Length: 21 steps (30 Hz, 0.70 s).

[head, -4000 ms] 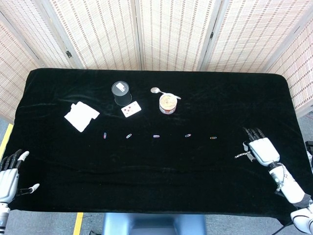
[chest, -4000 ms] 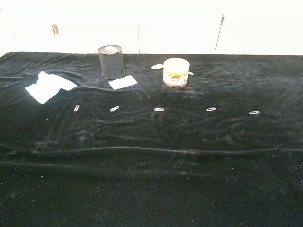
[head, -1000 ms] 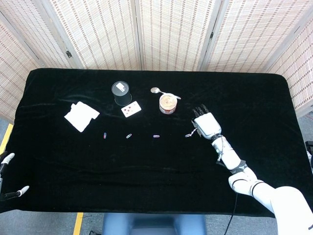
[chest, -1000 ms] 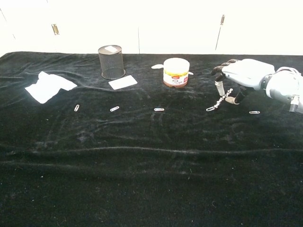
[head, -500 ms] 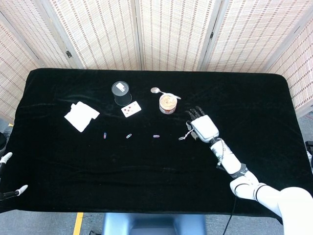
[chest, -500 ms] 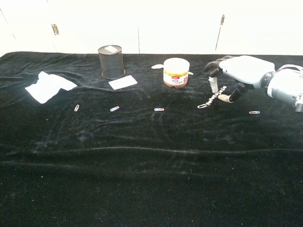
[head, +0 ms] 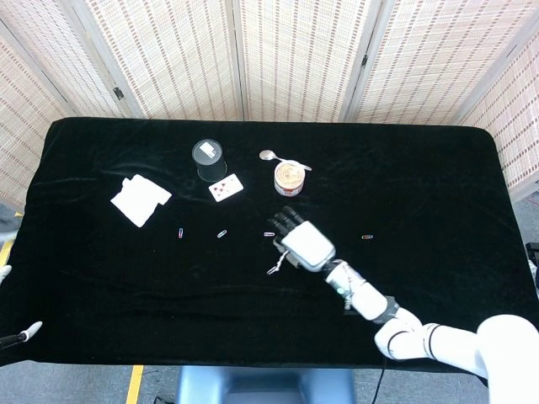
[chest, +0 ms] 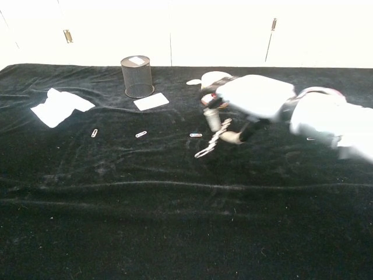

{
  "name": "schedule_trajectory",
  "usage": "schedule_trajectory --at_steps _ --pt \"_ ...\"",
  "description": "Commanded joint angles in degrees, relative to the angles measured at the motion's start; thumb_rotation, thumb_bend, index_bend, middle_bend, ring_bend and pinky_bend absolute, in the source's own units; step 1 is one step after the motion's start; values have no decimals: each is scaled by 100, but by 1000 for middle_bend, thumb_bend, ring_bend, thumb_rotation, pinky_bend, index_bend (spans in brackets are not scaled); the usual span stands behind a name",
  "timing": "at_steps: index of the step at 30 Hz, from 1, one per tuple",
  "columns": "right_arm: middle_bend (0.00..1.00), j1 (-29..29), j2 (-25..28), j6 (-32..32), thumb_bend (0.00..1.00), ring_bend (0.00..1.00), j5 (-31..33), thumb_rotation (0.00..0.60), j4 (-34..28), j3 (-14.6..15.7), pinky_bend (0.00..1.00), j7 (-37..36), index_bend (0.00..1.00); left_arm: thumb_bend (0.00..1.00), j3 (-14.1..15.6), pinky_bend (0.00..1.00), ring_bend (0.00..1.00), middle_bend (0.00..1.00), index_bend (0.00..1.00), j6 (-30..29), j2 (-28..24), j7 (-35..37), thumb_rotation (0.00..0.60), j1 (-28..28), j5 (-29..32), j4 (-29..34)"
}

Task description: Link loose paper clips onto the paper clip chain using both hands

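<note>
Head view: right hand (head: 304,245) reaches over the middle of the black table (head: 438,168), forearm stretched back toward the near right edge, back of hand up, fingers curled down. It pinches the paper clip chain (chest: 212,142), which dangles toward the cloth just beside a loose paper clip (chest: 196,135). Left hand (head: 18,337): only fingertips show at the left edge; it is wide open.
</note>
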<state>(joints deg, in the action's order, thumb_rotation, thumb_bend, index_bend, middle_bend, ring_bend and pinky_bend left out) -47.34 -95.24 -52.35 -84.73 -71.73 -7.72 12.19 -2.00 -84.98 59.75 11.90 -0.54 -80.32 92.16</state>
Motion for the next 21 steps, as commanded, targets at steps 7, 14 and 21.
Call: schedule_trajectory --at_steps 7,14,21 --pt "136 -526 -913 583 508 71 389 600 524 -189 0 435 791 86 16 0 0 0 0 -353 -52 485 600 -245 -121 -142" --pt "82 -680 -1144 735 509 49 436 600 768 -172 0 392 688 86 12 0 0 0 0 -465 -79 804 600 -342 -168 -258" --pt "0 -751 -1112 646 422 4 326 600 828 -144 0 419 182 86 -12 0 0 0 0 -460 -91 974 600 -365 -171 -346"
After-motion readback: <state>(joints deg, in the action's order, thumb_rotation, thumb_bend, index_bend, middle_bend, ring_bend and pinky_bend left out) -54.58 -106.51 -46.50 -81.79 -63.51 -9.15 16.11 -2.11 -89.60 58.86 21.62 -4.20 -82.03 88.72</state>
